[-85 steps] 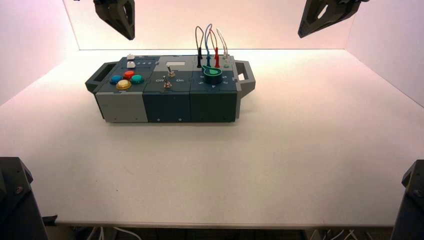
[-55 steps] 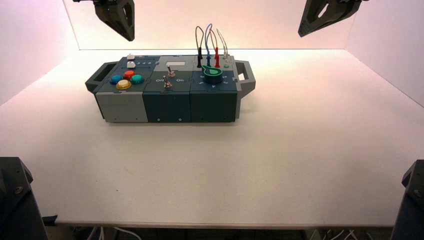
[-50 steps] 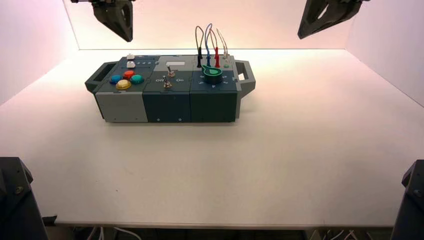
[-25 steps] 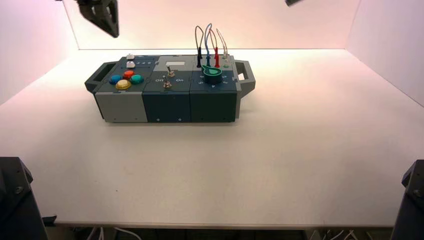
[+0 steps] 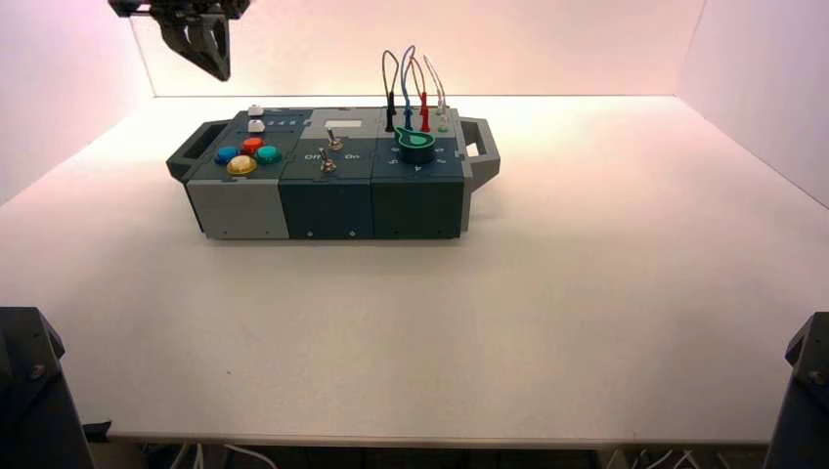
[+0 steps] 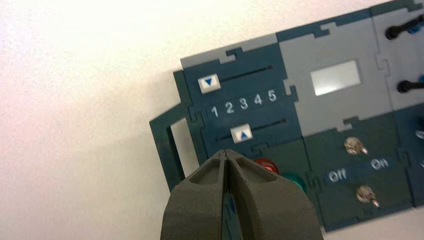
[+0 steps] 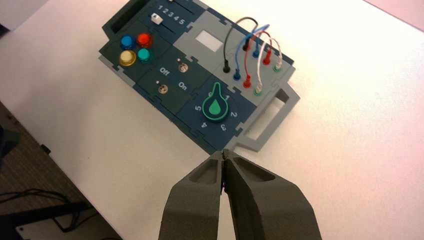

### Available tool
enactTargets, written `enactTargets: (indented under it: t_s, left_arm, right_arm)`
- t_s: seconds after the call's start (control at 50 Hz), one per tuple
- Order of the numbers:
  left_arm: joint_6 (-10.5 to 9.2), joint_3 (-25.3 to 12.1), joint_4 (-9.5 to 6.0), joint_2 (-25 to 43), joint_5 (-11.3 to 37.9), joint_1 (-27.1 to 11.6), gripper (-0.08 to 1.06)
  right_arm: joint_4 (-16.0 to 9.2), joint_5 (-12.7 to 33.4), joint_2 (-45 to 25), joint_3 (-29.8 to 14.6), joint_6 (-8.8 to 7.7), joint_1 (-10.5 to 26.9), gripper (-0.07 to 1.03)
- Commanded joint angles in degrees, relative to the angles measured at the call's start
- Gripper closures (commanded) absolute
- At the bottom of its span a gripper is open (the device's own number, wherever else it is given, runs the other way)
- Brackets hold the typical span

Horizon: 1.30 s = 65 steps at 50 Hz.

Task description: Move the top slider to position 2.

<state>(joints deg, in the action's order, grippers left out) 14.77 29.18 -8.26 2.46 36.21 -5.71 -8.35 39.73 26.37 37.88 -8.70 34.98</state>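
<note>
Not yet done: top slider (image 6: pixel 209 83) sits at 1 on box (image 6: pixel 345 195), untouched. Left gripper (image 6: pixel 227 155) pinched closed, high above. Right gripper (image 7: pixel 222 155) closed too, far up. Still to push to 2.

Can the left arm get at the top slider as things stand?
Probably yes. The left end effector hangs shut above the box's left end, and nothing lies between it and the top slider, which sits by the 1 mark. The wires are at the far end.
</note>
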Motion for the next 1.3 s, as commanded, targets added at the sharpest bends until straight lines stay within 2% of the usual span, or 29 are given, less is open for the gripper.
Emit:
enactTargets:
  t_s: [0.02,0.14,0.22,0.26,0.3,0.32,0.36,0.42,0.62,0.92,1.3]
  left_arm:
    - [0.35,-1.2,0.09,0.2,-3.2,0.1,1.0]
    - [0.35,-1.4,0.09,1.1,-4.0,0.1,1.0]
    - [0.53,-1.4,0.09,1.8,-4.5,0.2,1.0]
    - [0.53,-1.4,0.09,1.9,-4.6,0.1,1.0]
    - [1.05,-1.4,0.09,2.6,-5.4,0.1,1.0]
    - [1.14,-1.4,0.09,2.6,-5.4,0.1,1.0]
    - [1.58,-1.5,0.09,3.0,-5.8,0.1,1.0]
    - [1.85,-1.5,0.09,3.3,-6.2,0.1,1.0]
    - [1.93,-2.7,0.09,5.6,-8.3,0.1,1.0]
    - [2.11,-7.0,0.09,10.3,-8.2,1.0,1.0]
    - [3.16,-8.3,0.09,11.2,-7.3,1.8,1.0]
  right_arm:
    - [-0.3,-1.8,-1.2,-2.8,-1.49,0.9,0.98]
    - [-1.1,-1.7,-3.0,-4.3,-3.78,0.9,0.98]
    - [-2.8,-1.7,-4.1,-5.3,-6.86,0.9,0.98]
    - [-3.1,-1.7,-4.3,-5.4,-7.29,0.9,0.98]
    - [-6.2,-1.7,-5.4,-6.1,-10.99,1.0,0.98]
    - [-6.6,-1.7,-5.5,-6.2,-11.51,1.0,0.98]
    - [-8.9,-1.8,-6.2,-6.5,-13.62,0.9,0.98]
    - [-10.1,-1.9,-6.9,-6.5,-14.77,0.9,0.98]
    - [-9.8,-3.3,-8.5,-6.1,-15.03,1.0,0.98]
    - [-9.3,-5.3,-9.2,-5.4,-15.64,0.9,0.98]
    - [-8.8,-6.0,-9.6,-4.8,-15.64,0.9,0.98]
